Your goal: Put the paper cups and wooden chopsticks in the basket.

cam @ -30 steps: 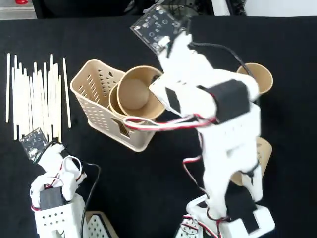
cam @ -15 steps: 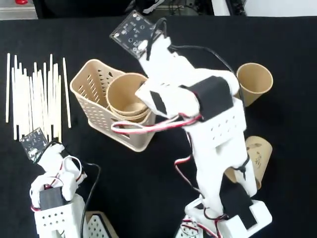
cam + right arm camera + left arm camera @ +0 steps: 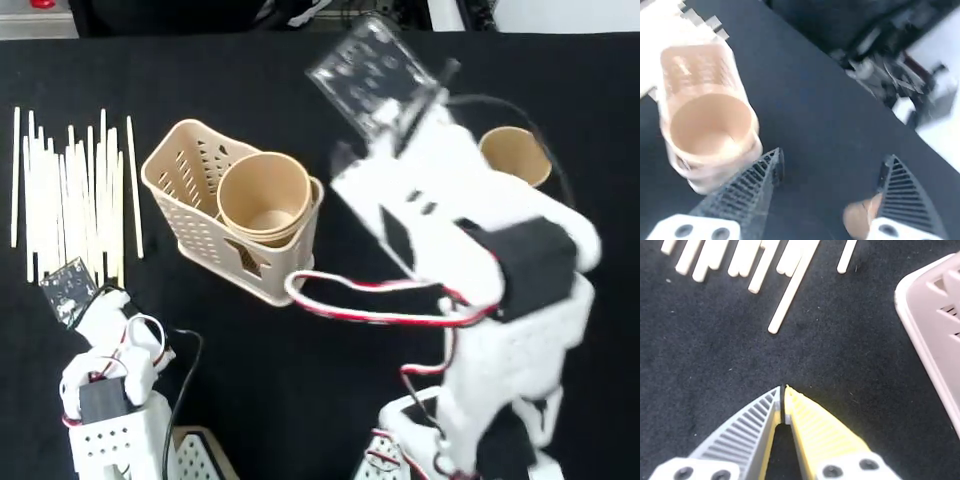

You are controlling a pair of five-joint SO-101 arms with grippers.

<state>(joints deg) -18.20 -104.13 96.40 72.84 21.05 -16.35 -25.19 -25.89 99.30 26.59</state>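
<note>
Right tool [image 3: 834, 159] is open and empty: its two fingers stand wide apart above the black table [image 3: 270, 400], with the stacked cups [image 3: 707, 125] off to one side. The stack sits nested, mouths up, inside the basket [image 3: 180, 215], at the end nearer the right arm. Two loose cups are on the table well apart from the basket, one partly and one fully hidden by the right arm; upright or tipped, cannot tell. The chopsticks [image 3: 70, 190] lie in a loose, roughly parallel row on the table on the basket's other side, and none can be seen in the basket. Left tool [image 3: 784, 392] is closed on nothing, tips pressed together, over bare table near the chopstick ends, with a corner of the basket close by. Judgement on handling: each cup is light and thin-walled and will dent under a hard squeeze. Best taken at the rim, one finger inside and one outside, with modest force, then dropped mouth-up into the stack. The chopsticks are light, stiff and thin, and they lie flat, so the fingers have little to get under and the sticks are likely to roll or skid. Take them across the middle so they hang level. The left tool must open first. The basket looks light too — a careless push could shift or tip it.
</note>
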